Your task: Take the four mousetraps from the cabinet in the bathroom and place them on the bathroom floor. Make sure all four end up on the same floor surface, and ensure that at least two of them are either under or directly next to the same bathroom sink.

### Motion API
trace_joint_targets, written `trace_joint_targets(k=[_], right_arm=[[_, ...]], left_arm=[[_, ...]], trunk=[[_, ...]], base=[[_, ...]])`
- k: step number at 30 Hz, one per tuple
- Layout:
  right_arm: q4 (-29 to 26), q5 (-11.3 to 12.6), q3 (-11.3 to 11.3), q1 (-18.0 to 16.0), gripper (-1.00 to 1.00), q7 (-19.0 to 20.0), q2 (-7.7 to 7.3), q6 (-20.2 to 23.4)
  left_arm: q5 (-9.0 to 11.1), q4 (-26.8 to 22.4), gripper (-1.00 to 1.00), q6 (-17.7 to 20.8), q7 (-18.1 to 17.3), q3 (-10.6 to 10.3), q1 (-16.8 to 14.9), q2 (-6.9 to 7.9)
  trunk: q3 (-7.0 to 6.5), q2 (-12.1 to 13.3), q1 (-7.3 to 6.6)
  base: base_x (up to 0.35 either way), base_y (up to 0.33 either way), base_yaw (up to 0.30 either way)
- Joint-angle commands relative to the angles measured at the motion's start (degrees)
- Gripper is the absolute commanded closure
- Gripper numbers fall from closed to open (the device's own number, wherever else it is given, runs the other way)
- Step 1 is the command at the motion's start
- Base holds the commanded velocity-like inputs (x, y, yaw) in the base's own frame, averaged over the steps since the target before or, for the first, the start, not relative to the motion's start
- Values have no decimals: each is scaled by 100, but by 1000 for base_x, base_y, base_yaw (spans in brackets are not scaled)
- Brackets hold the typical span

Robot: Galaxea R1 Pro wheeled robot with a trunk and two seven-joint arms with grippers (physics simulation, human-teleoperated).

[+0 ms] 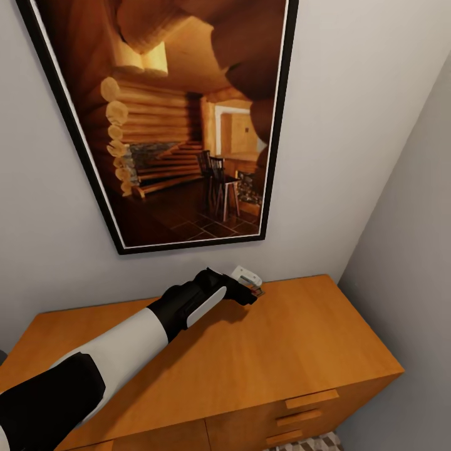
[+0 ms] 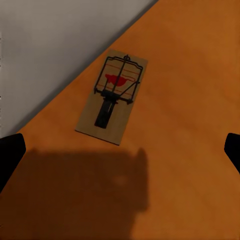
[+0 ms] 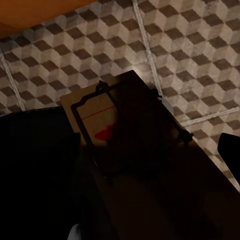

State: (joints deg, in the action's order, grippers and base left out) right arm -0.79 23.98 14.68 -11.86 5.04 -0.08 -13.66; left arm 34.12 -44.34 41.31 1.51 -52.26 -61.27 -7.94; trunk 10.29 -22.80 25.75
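My head camera looks steeply down from above at the cabinet (image 1: 269, 351) against the wall, with the framed picture (image 1: 181, 119) hanging close before it and my left arm reaching in from the lower left. My left wrist camera hangs close over the back of that same cabinet top, facing down on a mousetrap (image 2: 113, 96) near the wall, so these two views share the wooden top. My right wrist camera points down at the bathroom floor (image 3: 200, 45) from well above, a second mousetrap (image 3: 135, 135) right under the lens.

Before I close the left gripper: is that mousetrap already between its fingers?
No, the mousetrap lies flat on the cabinet top, ahead of the open fingers.
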Motion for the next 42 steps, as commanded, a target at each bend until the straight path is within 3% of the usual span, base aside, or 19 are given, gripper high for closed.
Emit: trace_joint_targets(k=[1, 23, 42], right_arm=[[8, 62, 35, -6, 100, 32, -1, -22], [8, 62, 35, -6, 100, 60, -1, -22], [2, 63, 35, -7, 100, 67, -1, -24]], left_arm=[[24, -4, -100, 17, 16, -12, -8, 2], [24, -5, -100, 17, 16, -12, -8, 3], [24, -5, -100, 17, 10, -17, -8, -5]], trunk=[[12, -12, 3], [15, -12, 3], [120, -12, 3]], base=[[0, 0, 0], [65, 0, 0], [0, 0, 0]])
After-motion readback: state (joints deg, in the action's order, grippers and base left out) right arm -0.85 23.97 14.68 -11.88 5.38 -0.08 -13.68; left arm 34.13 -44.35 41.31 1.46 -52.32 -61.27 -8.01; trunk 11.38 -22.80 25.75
